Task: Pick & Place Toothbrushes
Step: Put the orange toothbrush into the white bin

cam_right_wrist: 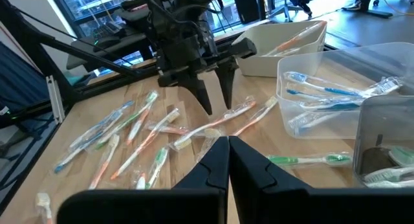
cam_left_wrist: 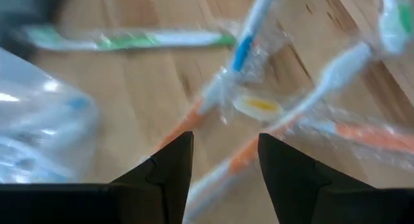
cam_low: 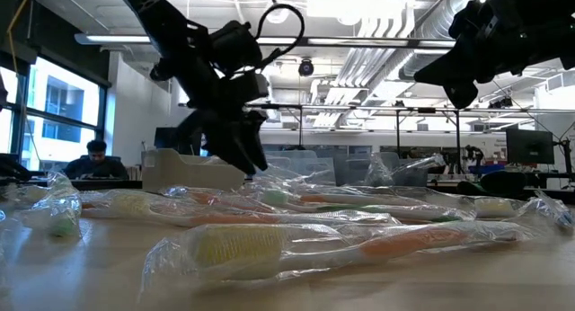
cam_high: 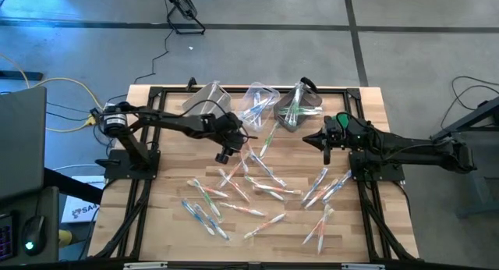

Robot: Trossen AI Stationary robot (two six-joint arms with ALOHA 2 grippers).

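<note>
Left claw (cam_right_wrist: 213, 98) apart, empty, hovering over orange toothbrushes (cam_left_wrist: 213, 101) crossed on the surface (cam_high: 164, 207) near the bins (cam_right_wrist: 323, 94); drop straddling one handle only, right claw (cam_right_wrist: 228, 160) together, parked.

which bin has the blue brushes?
The middle bin, the clear one: blue-handled toothbrushes lie in it. The far bin holds an orange one, and the near bin green ones.
</note>
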